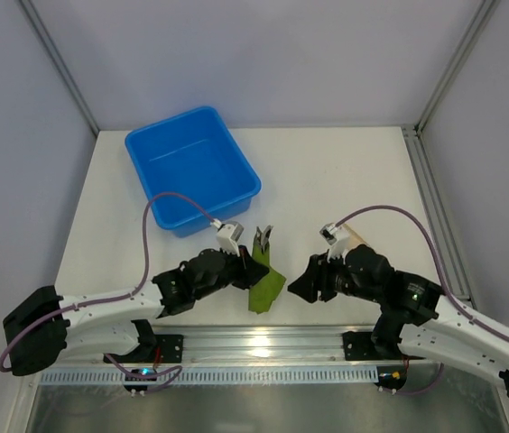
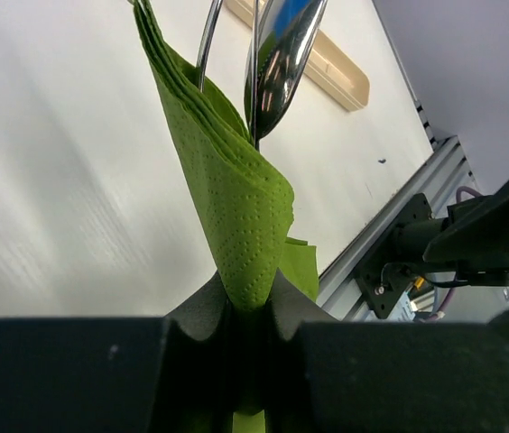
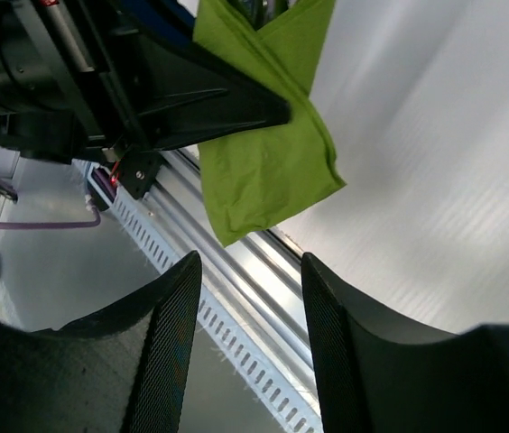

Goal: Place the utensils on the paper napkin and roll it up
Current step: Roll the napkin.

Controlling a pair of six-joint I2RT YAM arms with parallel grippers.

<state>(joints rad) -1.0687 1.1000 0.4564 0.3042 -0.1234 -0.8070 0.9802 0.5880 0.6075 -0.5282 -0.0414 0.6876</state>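
Observation:
The green paper napkin (image 2: 236, 207) is wrapped into a roll around the shiny metal utensils (image 2: 282, 54), whose ends stick out of its top. My left gripper (image 2: 247, 307) is shut on the roll's lower part and holds it tilted above the table's near edge. From above, the napkin (image 1: 266, 287) hangs between both arms, with the utensils' tips (image 1: 263, 236) showing at its far end. My right gripper (image 3: 250, 271) is open and holds nothing, just right of the napkin's loose lower corner (image 3: 268, 162).
A blue bin (image 1: 191, 167) stands at the back left. A beige tray (image 2: 327, 68) lies on the table beyond the roll. The metal rail (image 1: 254, 343) runs along the near edge under the napkin.

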